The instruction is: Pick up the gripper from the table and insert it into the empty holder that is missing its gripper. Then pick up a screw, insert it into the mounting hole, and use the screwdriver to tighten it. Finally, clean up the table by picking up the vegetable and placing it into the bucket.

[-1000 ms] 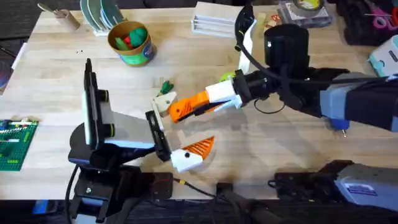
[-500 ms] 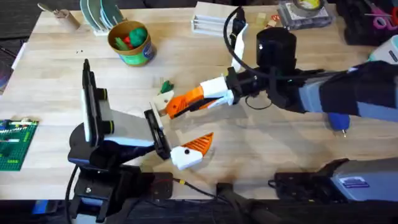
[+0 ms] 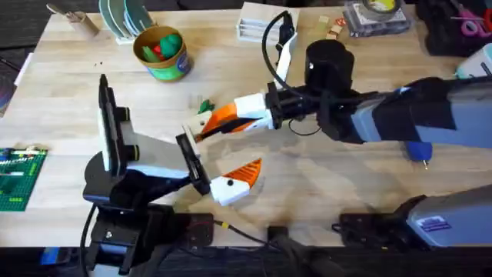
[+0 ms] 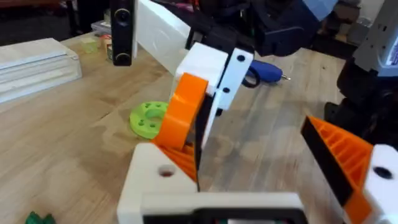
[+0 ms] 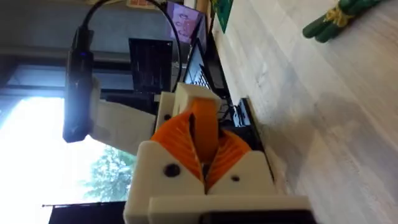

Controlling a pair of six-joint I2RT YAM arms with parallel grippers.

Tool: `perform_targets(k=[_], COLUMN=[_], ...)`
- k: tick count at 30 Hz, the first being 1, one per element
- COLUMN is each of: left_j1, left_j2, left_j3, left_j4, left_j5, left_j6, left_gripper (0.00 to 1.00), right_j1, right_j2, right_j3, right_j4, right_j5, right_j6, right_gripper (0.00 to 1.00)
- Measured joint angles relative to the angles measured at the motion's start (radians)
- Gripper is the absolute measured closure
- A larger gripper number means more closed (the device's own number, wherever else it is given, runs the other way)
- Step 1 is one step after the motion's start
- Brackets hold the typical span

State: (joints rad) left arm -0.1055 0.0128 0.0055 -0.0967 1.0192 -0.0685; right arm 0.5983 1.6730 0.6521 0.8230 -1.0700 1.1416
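- The left pincer [image 3: 219, 173] is seen nearest the arm bases, just above the surface [image 3: 323, 185]; its fingers are spread wide. One finger carries an orange pad [image 3: 246, 172]; the other is a bare white holder [image 4: 163, 176] with an empty mounting hole. Nothing is held between them.
- The right pincer [image 3: 206, 127] is reached across the middle and is closed on the orange gripper [image 3: 223, 120], which is clamped between its two ribbed pads. In the left wrist view, the gripper [image 4: 181, 111] is presented just above the holder; contact cannot be confirmed.
- The vegetable [image 3: 204, 106] lies on the surface just beyond the right pincer's tip.
- A green disc [image 4: 148, 119] lies flat on the surface behind the right pincer, as seen from the left wrist.
- The screwdriver [image 3: 417, 151] lies at the right, partly hidden under the right arm.
- The bucket [image 3: 161, 54] stands upright toward the far left, well apart from the vegetable, with red and green toys inside.
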Motion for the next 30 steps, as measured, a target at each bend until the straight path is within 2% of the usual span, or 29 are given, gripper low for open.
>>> perform_targets(k=[13,24,25,28,30], left_j1=[0.006,0.007,0.007,0.0,-0.007], left_j2=[0.0,0.0,0.0,-0.001,-0.001], left_j3=[0.0,0.0,0.0,0.002,0.002], left_j4=[0.003,0.004,0.004,0.001,-0.001], left_j5=[-0.023,-0.033,-0.033,-0.01,0.0], left_j6=[-0.001,0.0,0.002,0.015,0.021], left_gripper=[0.008,0.008,0.008,0.008,0.008], right_j1=[0.023,0.026,0.025,0.03,0.036], right_j2=[0.0,0.0,0.0,0.01,0.022], right_j3=[0.004,0.017,0.019,0.02,0.02], right_j4=[0.007,-0.008,-0.01,-0.016,-0.017], right_j5=[0.053,0.052,0.036,-0.005,-0.038], right_j6=[-0.005,-0.028,-0.03,-0.039,-0.045], right_gripper=[0.994,0.982,0.823,0.547,0.443])
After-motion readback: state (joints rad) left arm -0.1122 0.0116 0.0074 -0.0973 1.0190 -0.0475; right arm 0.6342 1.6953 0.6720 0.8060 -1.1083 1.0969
